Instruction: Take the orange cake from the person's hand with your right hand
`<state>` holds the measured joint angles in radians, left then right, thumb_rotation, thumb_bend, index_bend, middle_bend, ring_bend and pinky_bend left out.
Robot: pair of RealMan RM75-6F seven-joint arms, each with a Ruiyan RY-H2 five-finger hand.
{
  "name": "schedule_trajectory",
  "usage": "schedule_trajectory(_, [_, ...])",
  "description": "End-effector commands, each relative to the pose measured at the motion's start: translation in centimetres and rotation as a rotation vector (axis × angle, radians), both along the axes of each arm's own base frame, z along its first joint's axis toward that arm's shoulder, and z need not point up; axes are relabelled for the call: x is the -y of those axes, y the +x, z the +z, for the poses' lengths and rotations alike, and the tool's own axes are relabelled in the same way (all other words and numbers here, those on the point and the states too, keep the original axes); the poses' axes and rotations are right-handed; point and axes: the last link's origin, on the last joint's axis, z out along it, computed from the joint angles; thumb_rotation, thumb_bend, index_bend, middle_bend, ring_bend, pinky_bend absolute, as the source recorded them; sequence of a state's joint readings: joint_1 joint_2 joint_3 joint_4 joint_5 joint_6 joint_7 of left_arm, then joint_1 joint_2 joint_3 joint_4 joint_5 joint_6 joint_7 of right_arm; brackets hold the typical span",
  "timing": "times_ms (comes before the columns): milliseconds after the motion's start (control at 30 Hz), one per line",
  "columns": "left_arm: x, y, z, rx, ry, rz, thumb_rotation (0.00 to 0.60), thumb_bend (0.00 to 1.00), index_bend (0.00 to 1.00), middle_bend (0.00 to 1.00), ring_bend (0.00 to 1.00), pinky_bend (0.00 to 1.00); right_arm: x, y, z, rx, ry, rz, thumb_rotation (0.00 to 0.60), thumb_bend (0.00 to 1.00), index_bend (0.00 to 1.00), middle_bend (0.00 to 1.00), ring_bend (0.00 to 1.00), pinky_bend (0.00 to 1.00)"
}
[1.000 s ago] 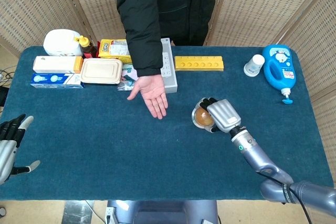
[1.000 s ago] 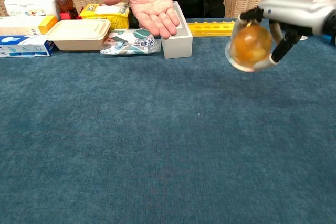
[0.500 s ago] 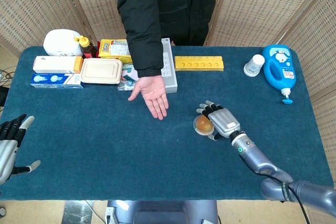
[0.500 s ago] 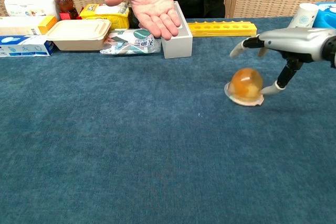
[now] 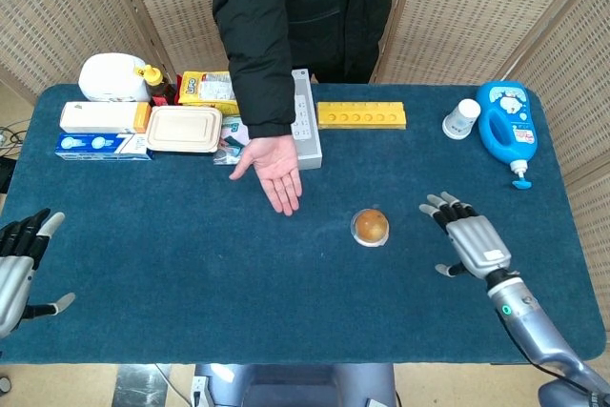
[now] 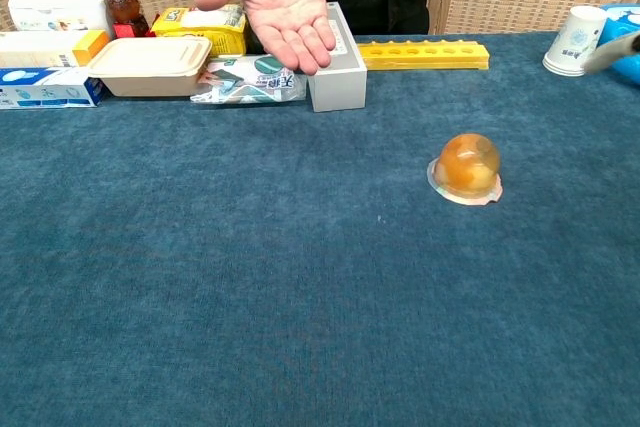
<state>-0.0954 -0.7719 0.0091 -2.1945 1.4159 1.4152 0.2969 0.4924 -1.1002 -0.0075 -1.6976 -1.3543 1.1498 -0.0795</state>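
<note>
The orange cake (image 5: 370, 226) (image 6: 467, 167), a round dome in clear wrapping, lies by itself on the blue table (image 5: 191, 264). The person's hand (image 5: 276, 171) (image 6: 275, 2) is held out palm up and empty, to the left of the cake. My right hand (image 5: 471, 241) hovers open with fingers spread, well to the right of the cake and apart from it; only a fingertip (image 6: 620, 49) of it shows at the right edge of the chest view. My left hand (image 5: 21, 262) is open at the table's left edge.
Along the back stand a white pouch (image 5: 112, 75), boxes (image 5: 100, 118), a lunch container (image 5: 183, 129), a grey box (image 5: 305, 121), a yellow tray (image 5: 361, 114), a paper cup (image 5: 462, 118) and a blue bottle (image 5: 508, 127).
My right hand set the cake down on the table, let it go, and drew back to the right. The person's hand and my left hand stayed put.
</note>
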Motion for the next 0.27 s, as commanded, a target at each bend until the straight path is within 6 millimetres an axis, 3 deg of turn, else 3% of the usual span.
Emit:
schedule_trajectory(33, [0.3,0.2,-0.2,-0.006,-0.006,-0.010,0.600,0.02,0.00,0.00,0.00,0.01,-3.7,-2.9,2.9,0.039,-0.112,-0.024,0.600,0.00,0.13,0.07,0.02,0.13])
schedule_trajectory(267, [0.8,0.3,-0.3,-0.011,-0.001,-0.022,0.600,0.02,0.00,0.00,0.00,0.01,-6.9,-4.0,4.3,0.044,-0.194,-0.021,0.600,0.00,0.13,0.07,0.02,0.10])
